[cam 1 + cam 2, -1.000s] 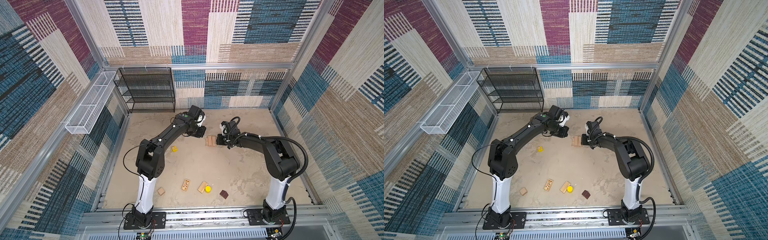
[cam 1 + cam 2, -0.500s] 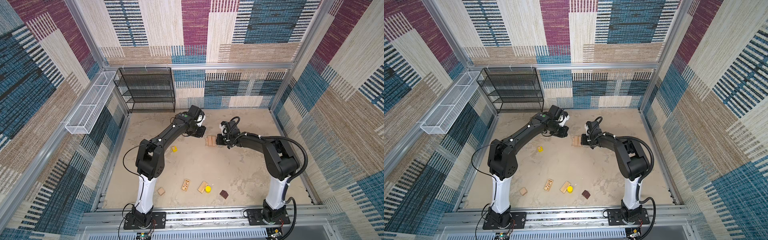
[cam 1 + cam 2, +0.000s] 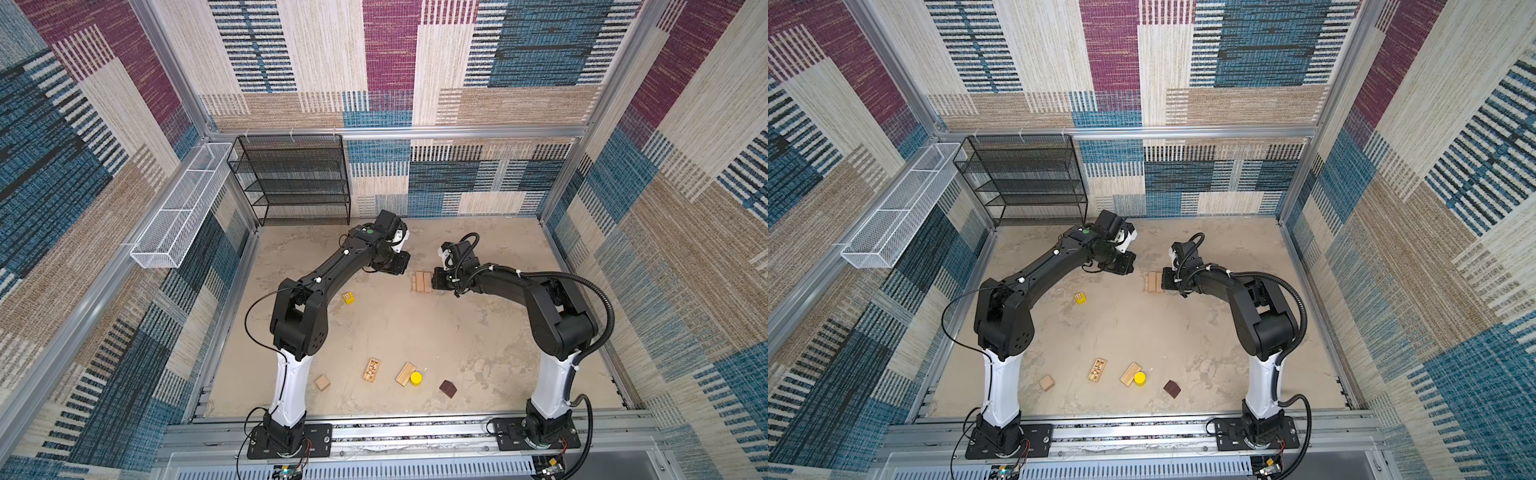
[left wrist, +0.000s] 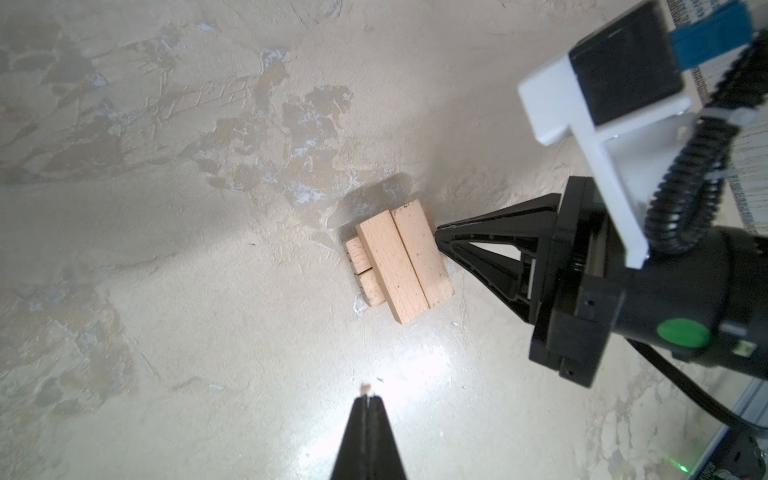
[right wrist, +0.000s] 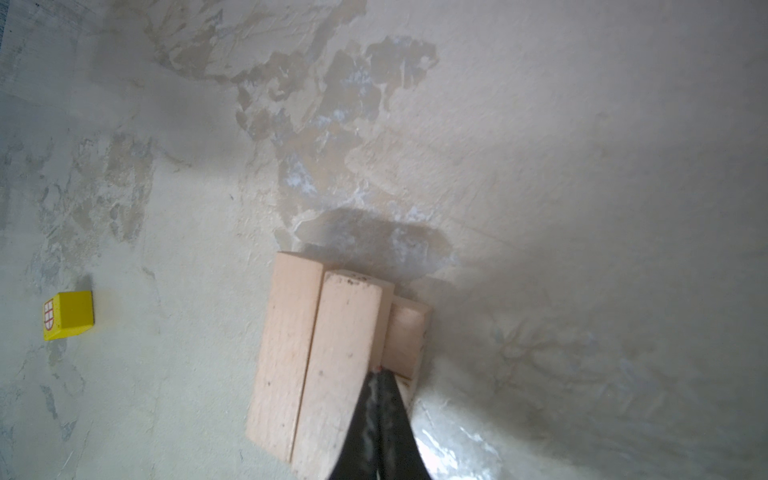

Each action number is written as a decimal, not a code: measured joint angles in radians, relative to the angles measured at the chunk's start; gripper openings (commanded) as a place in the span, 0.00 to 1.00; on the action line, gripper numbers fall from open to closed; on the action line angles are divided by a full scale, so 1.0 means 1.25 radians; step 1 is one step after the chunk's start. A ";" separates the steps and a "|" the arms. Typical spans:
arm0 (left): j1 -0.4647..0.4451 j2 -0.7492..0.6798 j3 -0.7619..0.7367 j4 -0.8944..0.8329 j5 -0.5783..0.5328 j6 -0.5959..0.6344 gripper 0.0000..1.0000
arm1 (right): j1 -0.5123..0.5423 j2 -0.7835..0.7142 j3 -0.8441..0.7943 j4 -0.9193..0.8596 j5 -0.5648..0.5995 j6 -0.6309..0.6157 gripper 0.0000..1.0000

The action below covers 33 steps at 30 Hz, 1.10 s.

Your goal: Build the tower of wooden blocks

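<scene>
The wood block tower (image 3: 422, 282) (image 3: 1154, 282) is two pale planks lying side by side across two lower ones (image 4: 401, 266) (image 5: 320, 357), at the back middle of the floor. My right gripper (image 3: 433, 284) (image 4: 436, 235) (image 5: 377, 372) is shut and empty, its tip against the side of the top plank. My left gripper (image 3: 398, 268) (image 4: 365, 398) is shut and empty, a short way left of the stack. Loose wood blocks: yellow dotted cube (image 3: 349, 297) (image 5: 68, 315), tan cube (image 3: 322, 382), patterned plank (image 3: 371, 369), plain plank (image 3: 405, 374), yellow cylinder (image 3: 416, 377), dark brown block (image 3: 448, 389).
A black wire shelf (image 3: 291, 178) stands against the back wall at the left. A white wire basket (image 3: 178, 208) hangs on the left wall. The arm bases sit on a metal rail (image 3: 415, 432) along the front edge.
</scene>
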 measured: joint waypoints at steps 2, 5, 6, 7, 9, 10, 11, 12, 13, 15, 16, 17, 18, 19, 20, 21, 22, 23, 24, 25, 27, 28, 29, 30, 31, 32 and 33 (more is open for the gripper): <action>0.000 0.000 0.000 0.000 0.000 0.000 0.00 | 0.000 0.000 0.000 0.000 0.000 -0.002 0.06; 0.001 0.000 0.000 0.000 0.000 0.000 0.00 | 0.000 0.000 0.000 0.000 -0.004 -0.002 0.06; 0.001 0.000 0.000 0.000 0.000 0.000 0.00 | 0.000 0.000 0.000 0.000 -0.005 -0.002 0.06; 0.001 0.000 0.000 0.000 0.000 0.000 0.00 | 0.000 0.000 0.000 0.000 -0.005 -0.002 0.06; 0.001 0.000 -0.001 0.000 0.000 0.000 0.00 | 0.000 0.000 0.000 0.000 -0.006 -0.002 0.06; 0.001 -0.001 -0.001 0.000 0.000 0.000 0.00 | 0.000 0.000 0.000 0.000 -0.006 -0.002 0.06; 0.001 -0.001 -0.001 0.000 0.000 0.000 0.00 | 0.000 0.000 0.000 0.000 -0.006 -0.002 0.06; 0.001 -0.002 -0.001 0.000 0.000 0.000 0.00 | 0.000 0.000 0.000 0.000 -0.006 -0.002 0.06; 0.001 -0.002 -0.001 0.000 0.000 0.000 0.00 | 0.000 0.000 0.000 0.000 -0.006 -0.002 0.06; 0.001 -0.002 -0.001 0.000 0.000 0.000 0.00 | 0.000 0.000 0.000 0.000 -0.006 -0.002 0.06; 0.001 -0.002 -0.001 0.000 0.000 0.000 0.00 | 0.000 -0.001 0.000 -0.001 -0.005 -0.002 0.06; 0.001 -0.002 -0.001 0.000 0.000 0.000 0.00 | 0.000 -0.002 0.000 -0.003 -0.005 -0.002 0.06; 0.001 -0.003 -0.001 0.000 0.000 0.000 0.00 | 0.000 -0.005 0.000 -0.005 -0.005 -0.002 0.07; 0.001 -0.003 -0.001 0.000 0.000 0.000 0.00 | 0.000 -0.011 0.000 -0.010 -0.004 -0.002 0.07; 0.001 -0.004 -0.001 0.000 0.000 0.000 0.00 | 0.000 -0.018 0.001 -0.015 -0.002 -0.002 0.07; 0.002 -0.005 -0.001 0.000 0.000 0.000 0.00 | 0.000 -0.024 0.004 -0.019 0.002 -0.002 0.07; 0.002 -0.006 0.000 0.000 0.000 -0.001 0.00 | 0.000 -0.033 0.008 -0.024 0.003 -0.002 0.08; 0.002 -0.009 0.000 0.000 0.000 -0.001 0.00 | 0.000 -0.042 0.012 -0.029 0.004 -0.002 0.08; 0.002 -0.012 0.001 0.000 0.000 -0.002 0.00 | 0.000 -0.052 0.015 -0.032 0.004 -0.002 0.08; 0.002 -0.018 0.003 -0.001 0.000 -0.003 0.00 | 0.000 -0.063 0.018 -0.037 0.004 -0.002 0.09; 0.002 -0.034 0.007 0.000 0.000 -0.004 0.00 | 0.000 -0.091 0.021 -0.050 0.016 -0.002 0.10; 0.002 -0.048 0.008 0.000 0.000 -0.004 0.00 | 0.000 -0.108 0.023 -0.056 0.019 -0.002 0.11; 0.002 -0.060 0.008 0.000 0.000 -0.004 0.00 | 0.000 -0.124 0.025 -0.062 0.019 -0.001 0.13; 0.002 -0.076 0.008 0.000 0.000 -0.005 0.00 | 0.000 -0.142 0.026 -0.066 0.019 -0.001 0.14; 0.002 -0.093 0.007 0.001 0.000 -0.006 0.00 | 0.000 -0.159 0.026 -0.068 0.019 -0.001 0.15; 0.002 -0.112 0.001 0.004 -0.001 -0.007 0.00 | 0.000 -0.174 0.026 -0.071 0.019 -0.001 0.16; 0.002 -0.133 -0.009 0.006 -0.001 -0.009 0.00 | 0.000 -0.192 0.025 -0.076 0.018 0.000 0.17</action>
